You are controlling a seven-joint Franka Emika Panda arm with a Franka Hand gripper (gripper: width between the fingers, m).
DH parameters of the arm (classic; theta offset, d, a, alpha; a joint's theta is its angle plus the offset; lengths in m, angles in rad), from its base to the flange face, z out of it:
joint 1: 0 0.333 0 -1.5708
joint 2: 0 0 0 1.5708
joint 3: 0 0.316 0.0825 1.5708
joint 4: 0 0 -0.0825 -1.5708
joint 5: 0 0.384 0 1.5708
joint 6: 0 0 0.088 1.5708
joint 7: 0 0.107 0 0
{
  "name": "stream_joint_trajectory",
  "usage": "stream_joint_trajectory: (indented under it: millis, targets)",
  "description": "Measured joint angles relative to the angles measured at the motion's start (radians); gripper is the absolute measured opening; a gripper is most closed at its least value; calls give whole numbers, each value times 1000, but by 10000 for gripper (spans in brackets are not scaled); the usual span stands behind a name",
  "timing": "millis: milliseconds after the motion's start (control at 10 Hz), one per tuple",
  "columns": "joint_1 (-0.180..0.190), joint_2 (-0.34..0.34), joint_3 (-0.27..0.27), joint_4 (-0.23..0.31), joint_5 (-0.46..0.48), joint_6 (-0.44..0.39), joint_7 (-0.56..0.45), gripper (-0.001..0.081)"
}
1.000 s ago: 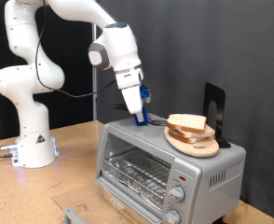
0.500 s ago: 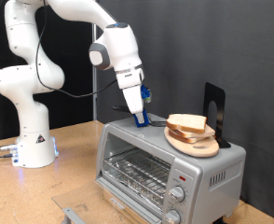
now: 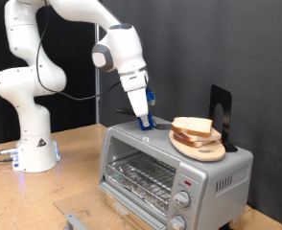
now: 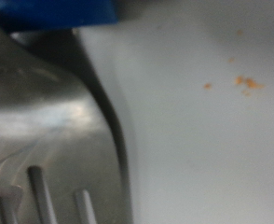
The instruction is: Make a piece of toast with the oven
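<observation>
The silver toaster oven (image 3: 170, 168) stands on the wooden table, its glass door open and the wire rack (image 3: 141, 174) showing behind it. The slices of pale bread (image 3: 192, 126) lie on a round wooden plate (image 3: 200, 147) on top of the oven. My gripper (image 3: 142, 121) points down at the oven's top, just to the exterior view's left of the plate, apart from the bread. Its fingers are blue. The wrist view shows the oven's top (image 4: 202, 121) with crumbs, close up, and rack bars (image 4: 39, 191); a blue finger shows at its top edge.
A black upright stand (image 3: 221, 113) is on the oven behind the plate. Two round knobs (image 3: 182, 201) are at the oven's front right. The arm's white base (image 3: 34, 144) stands at the exterior view's left. The oven door's grey handle shows at the exterior view's bottom edge.
</observation>
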Motion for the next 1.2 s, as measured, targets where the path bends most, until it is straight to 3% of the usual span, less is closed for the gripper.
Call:
stream_joint_trajectory:
  millis: [1200]
  targets:
    - [1, 1, 6, 3, 2, -4, -33, 805]
